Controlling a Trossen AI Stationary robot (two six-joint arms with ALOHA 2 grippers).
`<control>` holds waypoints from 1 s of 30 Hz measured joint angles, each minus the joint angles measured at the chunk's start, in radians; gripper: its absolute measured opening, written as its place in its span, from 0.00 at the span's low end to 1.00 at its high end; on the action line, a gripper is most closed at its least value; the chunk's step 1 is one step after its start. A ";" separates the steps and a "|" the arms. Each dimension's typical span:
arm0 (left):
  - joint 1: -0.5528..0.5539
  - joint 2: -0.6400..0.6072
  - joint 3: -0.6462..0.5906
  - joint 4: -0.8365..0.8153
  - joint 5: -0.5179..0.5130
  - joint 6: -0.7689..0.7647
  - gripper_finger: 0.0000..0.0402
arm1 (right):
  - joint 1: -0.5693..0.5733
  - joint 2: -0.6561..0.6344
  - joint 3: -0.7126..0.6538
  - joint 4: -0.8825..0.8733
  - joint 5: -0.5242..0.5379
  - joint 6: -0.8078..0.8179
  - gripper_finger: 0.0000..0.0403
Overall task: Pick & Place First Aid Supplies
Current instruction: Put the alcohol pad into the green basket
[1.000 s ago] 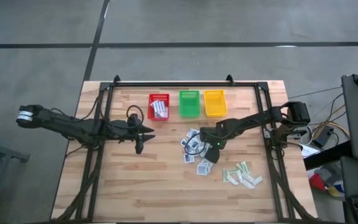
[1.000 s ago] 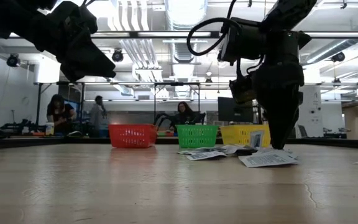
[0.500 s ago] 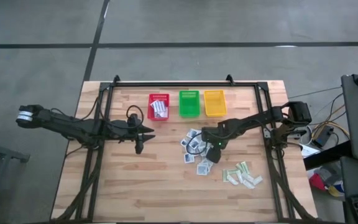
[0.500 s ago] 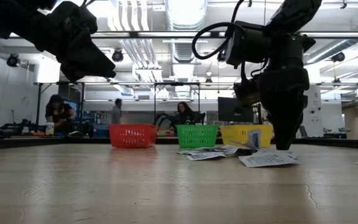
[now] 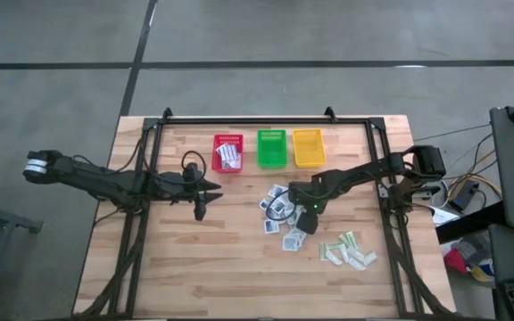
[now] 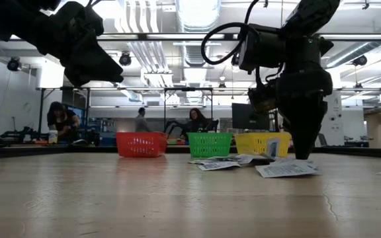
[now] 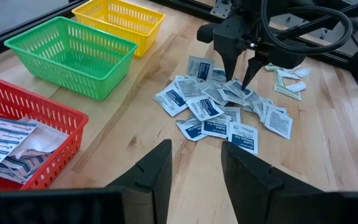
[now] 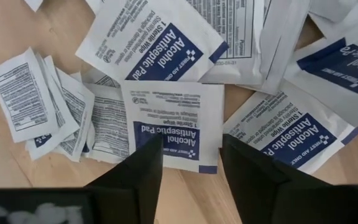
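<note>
**Right jaws parted over the wipe pile, left arm waiting by the red basket**

My right gripper [image 8: 190, 163] has its jaws apart, pointed straight down at the heap of alcohol antiseptic wipe packets [image 7: 225, 106]. In the right wrist view the two dark fingers [image 8: 132, 171] straddle one square white-and-blue packet [image 8: 171, 126] that lies flat on the wood, label up; nothing is between them and I can't tell whether the tips touch the packet. From the left wrist view I see the same gripper [image 7: 239, 73] standing upright, tips down at the far edge of the pile. The low view shows it [image 6: 303, 149] tapering down to the packets, its tips at or just above them.

The wipes lie loosely overlapped, some face up, some showing their printed backs, just right of the desk's centre [image 5: 282, 214]. Near them, toward the front right, is a smaller scatter of pale green-beige strips [image 5: 346, 250], flat on the desk [image 5: 194, 267] and apart from the wipes.

My left gripper [image 7: 194, 171] is up off the desk with its jaws open and empty, held left of centre, near the red basket [image 5: 228, 152]. That basket already holds several oblong white packets with blue stripes [image 7: 8, 140]. Beside it in a row along the back sit the green basket [image 5: 271, 148] and the yellow basket [image 5: 309, 147]; I see nothing in either.

Beyond the desk, people [image 6: 61, 119] are in the room.
</note>
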 joint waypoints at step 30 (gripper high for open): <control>0.000 0.000 0.000 0.001 -0.004 -0.002 0.33 | 0.001 0.000 0.000 -0.006 0.001 0.002 0.02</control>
